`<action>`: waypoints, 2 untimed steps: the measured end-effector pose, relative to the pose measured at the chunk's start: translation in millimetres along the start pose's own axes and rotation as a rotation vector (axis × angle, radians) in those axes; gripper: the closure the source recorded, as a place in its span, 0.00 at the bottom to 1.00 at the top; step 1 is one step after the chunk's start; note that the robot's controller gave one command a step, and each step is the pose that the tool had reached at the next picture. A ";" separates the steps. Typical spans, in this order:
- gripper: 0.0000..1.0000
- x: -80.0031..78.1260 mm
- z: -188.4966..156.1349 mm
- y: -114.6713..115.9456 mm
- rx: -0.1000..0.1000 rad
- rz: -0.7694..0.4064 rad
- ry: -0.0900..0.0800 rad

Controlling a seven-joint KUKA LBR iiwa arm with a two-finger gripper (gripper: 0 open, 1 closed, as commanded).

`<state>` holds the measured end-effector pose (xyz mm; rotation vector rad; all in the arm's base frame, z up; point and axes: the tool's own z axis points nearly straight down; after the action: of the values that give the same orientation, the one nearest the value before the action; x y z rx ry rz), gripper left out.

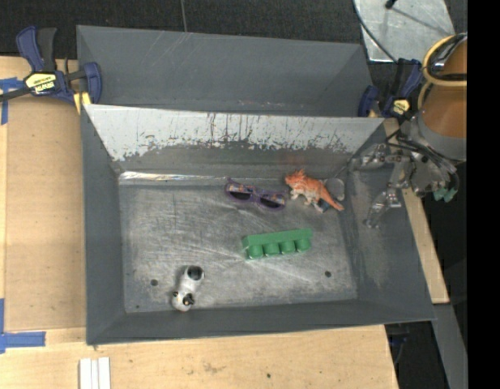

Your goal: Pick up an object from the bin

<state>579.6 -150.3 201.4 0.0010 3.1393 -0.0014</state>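
Claw: you see the claw (pixel 381 205) at the right side of the bin (pixel 225 71), above the right sloping wall and not above the flat floor.
Claw state: you cannot tell if it is spread or pressed together, because its metal parts blend with the grey wall behind. You see nothing held in it.
Arm: the arm (pixel 444 112) enters from the right, and its orange cover is above the right rim of the bin.
Nearest thing: an orange toy animal (pixel 313 190), with legs and a tail. It lies on the floor in the back right part, just to the left of the claw and apart from it. Among all the things in the bin, this one is the closest to the claw.
Next thing: purple sunglasses (pixel 255 194) lie just to the left of the orange toy animal, near the back wall. You cannot tell if the two touch.
Middle of the floor: a green block (pixel 275 243), long, with a row of round bumps. It lies in front of the sunglasses and the toy animal, and it is separate from both.
Far corner: a small black and white toy (pixel 186 288) lies alone in the front left part of the floor, well apart from the claw and from the other things.
Floor: grey metal with many scratches.
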 end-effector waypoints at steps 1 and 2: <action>0.00 1.3 75.1 42.4 0.000 0.033 -0.006; 0.00 10.8 60.6 105.4 -0.002 0.030 0.002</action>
<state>569.0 -44.9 140.7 0.0488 3.1409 0.0014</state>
